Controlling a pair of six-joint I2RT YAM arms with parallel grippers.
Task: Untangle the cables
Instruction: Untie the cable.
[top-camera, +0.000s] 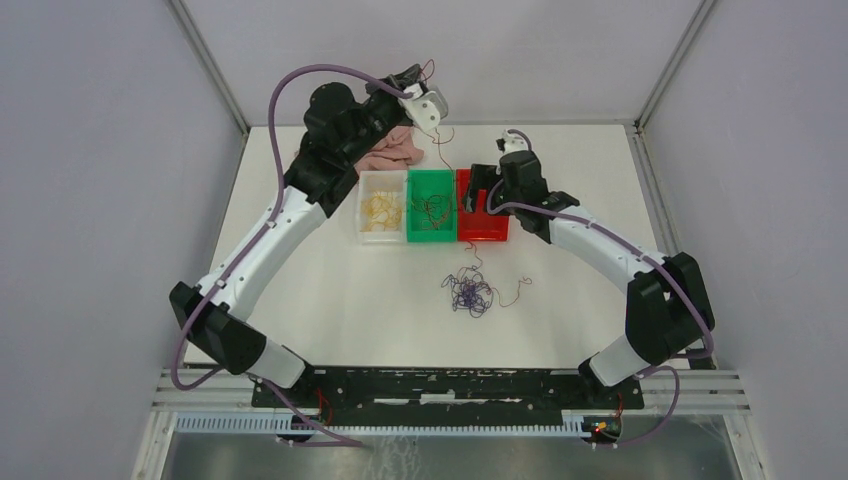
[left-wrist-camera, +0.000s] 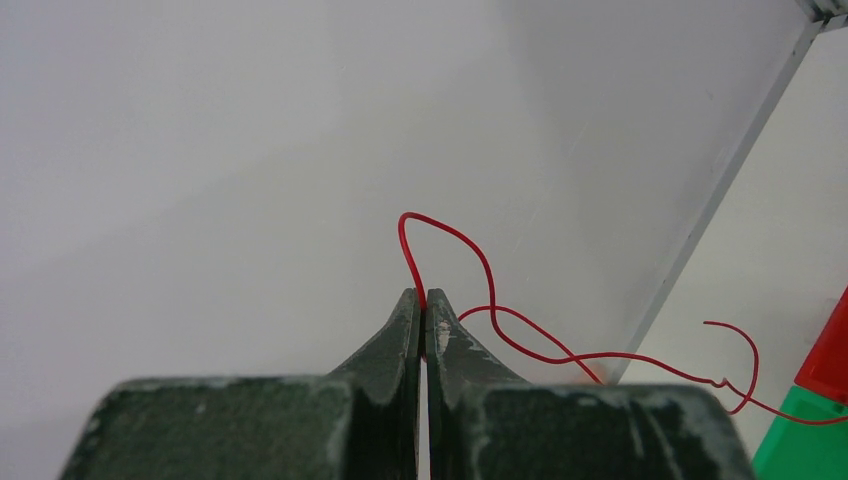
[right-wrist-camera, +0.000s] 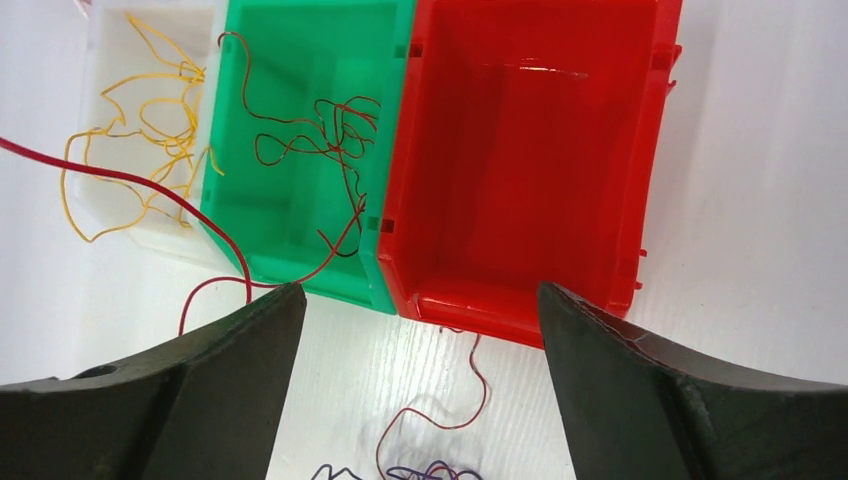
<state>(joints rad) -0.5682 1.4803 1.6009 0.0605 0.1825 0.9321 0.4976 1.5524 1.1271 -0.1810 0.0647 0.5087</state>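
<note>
Top external view shows the white table with both arms reaching to its far half. The left arm is raised high above the pink garment. The right arm is bent low over the bins.

Three bins stand touching in a row. The white bin holds yellow strands. The green bin holds red-brown strands. The red bin holds nothing visible.

The remaining cables lie on the table just in front of the bins as a loose purple tangle. A thin reddish strand trails off its right side.

The left gripper is fully closed, pinching a single red strand near one end. The strand loops above the fingertips and hangs down toward the green bin. The right gripper hangs over the near wall of the red bin with its jaws spread wide, holding nothing.

Handling judgement:
- The cables appear very light, limp and springy, and they keep their curls.
- They offer little surface and are likely to slip unless pinched squarely between the fingertips.
- Loops are likely to snag on neighbouring strands and on bin rims, so a lifted strand may drag others.
- The best place to take hold of the purple tangle is an outlying loop or free end at its edge, not its dense centre.
</note>
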